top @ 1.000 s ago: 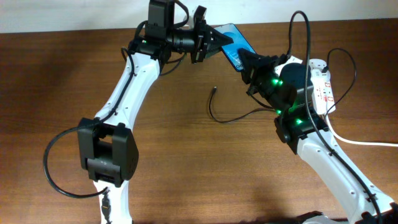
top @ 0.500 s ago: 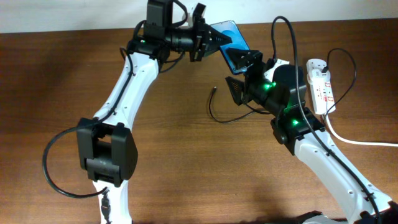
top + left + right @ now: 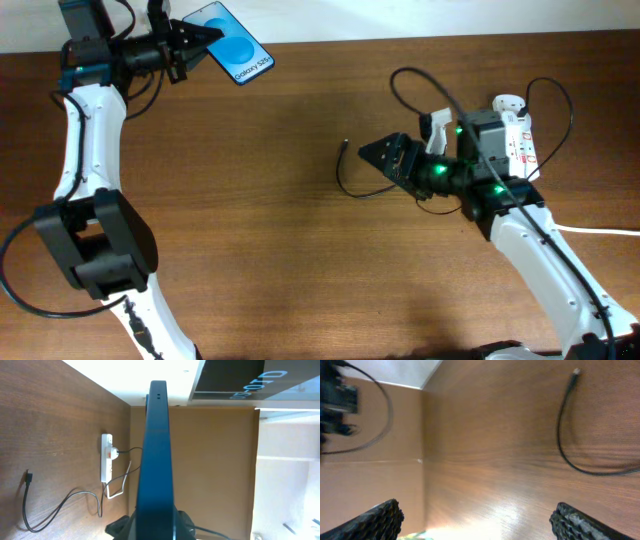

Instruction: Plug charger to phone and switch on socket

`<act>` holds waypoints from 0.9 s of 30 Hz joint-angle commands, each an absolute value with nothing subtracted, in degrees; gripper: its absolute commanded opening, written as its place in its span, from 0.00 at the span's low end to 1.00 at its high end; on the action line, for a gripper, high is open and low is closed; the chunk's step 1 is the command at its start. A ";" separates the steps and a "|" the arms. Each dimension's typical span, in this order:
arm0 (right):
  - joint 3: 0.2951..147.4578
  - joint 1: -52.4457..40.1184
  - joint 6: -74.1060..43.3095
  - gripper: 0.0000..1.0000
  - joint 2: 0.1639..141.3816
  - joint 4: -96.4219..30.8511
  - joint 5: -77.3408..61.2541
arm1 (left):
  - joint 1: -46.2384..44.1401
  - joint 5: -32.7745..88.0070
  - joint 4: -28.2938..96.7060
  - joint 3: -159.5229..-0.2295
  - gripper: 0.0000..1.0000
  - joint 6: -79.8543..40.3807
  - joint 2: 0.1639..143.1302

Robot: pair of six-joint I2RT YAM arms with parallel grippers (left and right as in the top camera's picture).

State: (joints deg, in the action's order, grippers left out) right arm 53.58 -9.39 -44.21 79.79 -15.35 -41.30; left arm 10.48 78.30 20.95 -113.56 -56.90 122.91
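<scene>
My left gripper [image 3: 190, 42] is shut on the phone [image 3: 236, 52] and holds it up at the far left back, blue screen facing up. In the left wrist view the phone [image 3: 157, 445] stands edge-on between the jaws [image 3: 156, 529]. The charger, a thin black cable [image 3: 352, 190], lies mid-table with its plug tip [image 3: 345, 144] free; it also shows in the right wrist view [image 3: 562, 435] and the left wrist view [image 3: 50, 515]. My right gripper [image 3: 385, 156] is open and empty, just right of the plug tip [image 3: 576, 371]. The socket, a white power strip [image 3: 518, 140], lies at the right [image 3: 106, 457].
The strip's thick white cord [image 3: 590, 230] runs off to the right edge. A plug sits in the strip's far end [image 3: 507, 103]. The pale wall borders the table's back edge [image 3: 400, 20]. Brown tabletop lies between the two arms [image 3: 260, 200].
My left arm has swung far left with the phone, away from the right gripper. My right gripper has drawn back from the phone, open, to beside the charger's plug tip.
</scene>
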 commanded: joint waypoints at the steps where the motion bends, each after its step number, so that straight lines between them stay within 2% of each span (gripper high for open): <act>1: 55.90 -12.14 -39.75 0.98 79.79 -19.79 -30.20 | 11.40 82.11 20.67 -114.56 0.00 -55.61 122.15; 4: 65.78 -14.37 -35.00 0.88 81.49 -31.33 -21.96 | 11.42 82.06 20.67 -114.56 0.00 -55.64 122.15; 5: 70.06 -15.03 -32.99 0.75 83.31 -34.81 -20.36 | 11.42 82.06 20.67 -114.56 0.00 -55.61 122.15; 6: 72.90 -15.35 -31.59 0.72 84.88 -36.56 -19.94 | 11.42 81.80 20.67 -114.56 0.00 -55.64 122.15; 8: 80.36 -15.46 -31.24 0.67 91.15 -40.47 -19.44 | 11.40 81.45 20.67 -114.56 0.00 -55.64 122.15; 10: 85.52 -15.75 -31.29 0.66 97.86 -41.87 -19.49 | 11.40 81.47 20.67 -114.56 0.00 -55.64 122.15; 12: 87.57 -17.08 -31.66 0.67 104.31 -39.59 -19.38 | 11.40 81.47 20.67 -114.56 0.00 -55.61 122.15; 13: 87.57 -17.67 -31.97 0.75 106.43 -38.39 -19.38 | 11.40 81.54 20.67 -114.58 0.00 -55.61 122.15; 14: 87.57 -18.11 -31.99 0.93 108.79 -37.43 -19.44 | 11.35 81.73 20.67 -114.56 0.00 -55.61 122.15; 15: 87.55 -18.41 -32.47 0.98 110.69 -36.60 -19.18 | 11.25 81.91 20.67 -114.56 0.00 -55.61 122.15; 18: 87.55 -19.20 -33.52 0.98 117.75 -31.33 -19.94 | 10.11 81.89 20.67 -114.56 0.00 -55.61 122.15; 19: 87.55 -19.51 -33.50 0.88 119.57 -30.39 -19.88 | 9.74 81.82 20.67 -114.56 0.00 -55.61 122.15; 20: 87.55 -19.77 -33.50 0.54 120.57 -29.69 -19.86 | 9.56 81.65 20.67 -114.56 0.00 -55.59 122.15; 21: 87.55 -19.92 -34.15 0.33 121.95 -28.53 -19.66 | 9.47 81.62 20.64 -114.58 0.00 -55.61 122.15; 23: 87.55 -19.92 -36.95 0.29 123.11 -27.57 -18.17 | 9.47 81.65 20.67 -114.56 0.00 -55.59 122.15; 27: 87.53 -19.99 -36.97 0.28 125.75 -26.74 -17.93 | 9.47 81.62 20.67 -114.56 0.00 -55.57 122.15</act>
